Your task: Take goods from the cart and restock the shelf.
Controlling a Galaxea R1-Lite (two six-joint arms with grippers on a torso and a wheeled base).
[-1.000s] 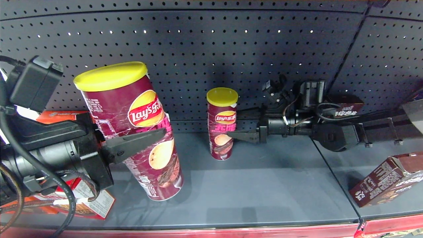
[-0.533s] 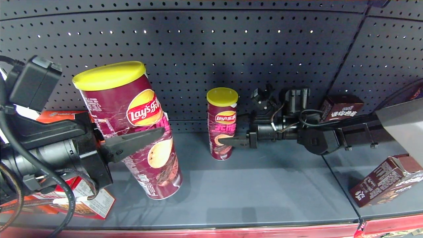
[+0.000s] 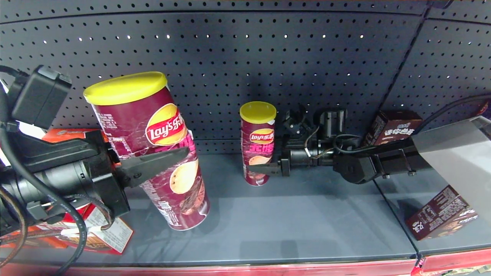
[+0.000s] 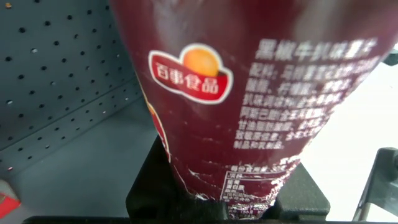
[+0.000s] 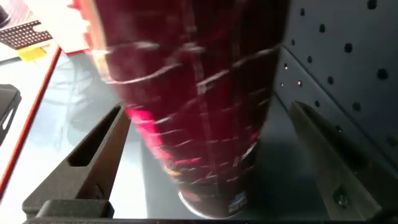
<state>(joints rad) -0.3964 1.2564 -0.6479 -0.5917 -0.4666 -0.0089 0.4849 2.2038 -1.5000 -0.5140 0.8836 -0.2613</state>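
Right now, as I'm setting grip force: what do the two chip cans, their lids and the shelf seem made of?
Near can: likely a paperboard tube under a glossy printed wrap, which shows creases.
Far can: looks the same, with similar crease lines.
Lids: yellow plastic, it seems, with a soft sheen and a moulded rim.
Shelf: probably painted sheet metal, matt grey, with a panel seam.

Near can [image 3: 128,128] maroon w/ yellow lid [image 3: 126,87]; pegboard [image 3: 291,57] dotted grey.

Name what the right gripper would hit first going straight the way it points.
The small chips can: it stands between the right gripper's open jaws, so the palm would likely meet it.
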